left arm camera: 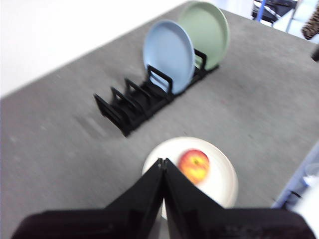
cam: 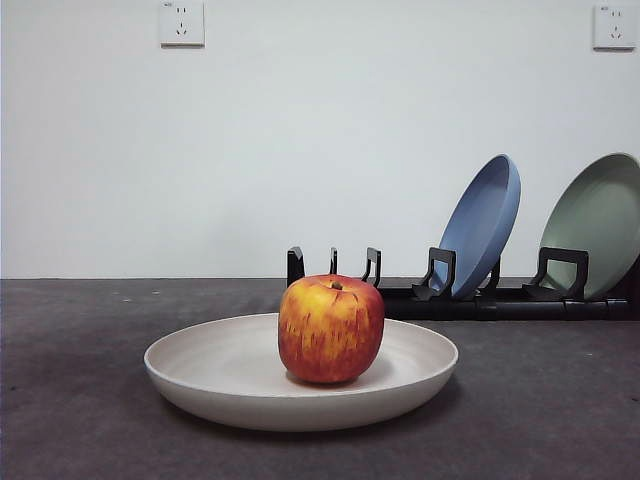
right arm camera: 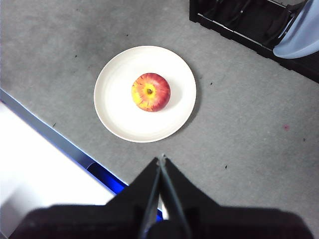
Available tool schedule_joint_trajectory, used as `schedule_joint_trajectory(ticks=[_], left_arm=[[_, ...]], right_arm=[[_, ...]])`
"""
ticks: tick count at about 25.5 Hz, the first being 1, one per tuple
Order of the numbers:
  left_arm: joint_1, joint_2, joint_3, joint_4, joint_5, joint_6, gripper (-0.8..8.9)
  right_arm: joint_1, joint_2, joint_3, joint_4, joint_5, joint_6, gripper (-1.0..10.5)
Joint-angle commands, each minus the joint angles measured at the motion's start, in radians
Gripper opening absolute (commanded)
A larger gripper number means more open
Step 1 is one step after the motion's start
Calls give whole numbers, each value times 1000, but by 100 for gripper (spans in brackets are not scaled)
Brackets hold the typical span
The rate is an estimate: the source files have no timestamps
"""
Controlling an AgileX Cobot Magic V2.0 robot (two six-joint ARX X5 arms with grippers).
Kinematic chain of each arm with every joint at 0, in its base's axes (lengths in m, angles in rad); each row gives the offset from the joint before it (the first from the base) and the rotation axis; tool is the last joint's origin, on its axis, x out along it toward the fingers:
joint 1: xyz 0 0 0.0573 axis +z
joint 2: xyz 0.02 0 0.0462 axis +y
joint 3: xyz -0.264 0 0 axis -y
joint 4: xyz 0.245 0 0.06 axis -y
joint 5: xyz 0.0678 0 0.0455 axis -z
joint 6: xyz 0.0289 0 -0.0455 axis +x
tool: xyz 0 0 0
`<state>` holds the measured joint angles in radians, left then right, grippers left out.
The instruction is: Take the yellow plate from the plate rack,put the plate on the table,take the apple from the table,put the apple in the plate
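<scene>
In the front view, the yellow plate (cam: 300, 375) was seen lying flat on the table (cam: 80, 400), and the apple (cam: 331, 329) was placed upright in the middle of it, with the stem dimple on top. Behind them, the plate rack (cam: 470, 295) was seen, with its near slots unfilled. A blue plate (cam: 482, 225) and a pale green plate (cam: 598, 222) were leaned in the far slots. No gripper was shown in this view.

In the left wrist view, which was somewhat blurred, the left gripper (left arm camera: 162, 162) was held above the table with its two jaws pressed together and nothing between them. Beyond its tip, the yellow plate (left arm camera: 219, 184) with the apple (left arm camera: 194, 166) was seen, and further the plate rack (left arm camera: 134, 102) with both plates.

In the right wrist view, the right gripper (right arm camera: 161, 159) was also closed tip to tip and nothing was gripped by it. It was held high over the table, apart from the yellow plate (right arm camera: 124, 114). The apple (right arm camera: 150, 92) was seen in the centre of the plate.
</scene>
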<state>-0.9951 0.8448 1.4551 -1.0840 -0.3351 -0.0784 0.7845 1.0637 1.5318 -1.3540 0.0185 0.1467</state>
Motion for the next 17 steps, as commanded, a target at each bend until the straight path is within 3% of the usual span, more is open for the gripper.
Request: schedule_joint_trajectory(ticks=[1, 4, 7, 9, 13, 15, 17], left_arm=[[3, 2, -3, 78, -40, 88, -3], [43, -10, -3, 203, -57, 212, -3], [175, -27, -6, 333, -18, 319, -3], [299, -40, -10, 393, 97, 341, -3], [582, -74, -23, 428, 416, 341, -3], [694, -87, -37, 426, 476, 343, -3], [791, -111, -66, 426, 473, 346, -3]], right_arm=[[1, 1, 2, -21, 1, 8, 1], [1, 1, 2, -21, 1, 8, 1], [1, 1, 2, -21, 1, 8, 1], [1, 1, 2, -21, 1, 8, 1], [1, 1, 2, -21, 1, 8, 1], [1, 1, 2, -21, 1, 8, 1], [1, 1, 2, -21, 1, 8, 1]])
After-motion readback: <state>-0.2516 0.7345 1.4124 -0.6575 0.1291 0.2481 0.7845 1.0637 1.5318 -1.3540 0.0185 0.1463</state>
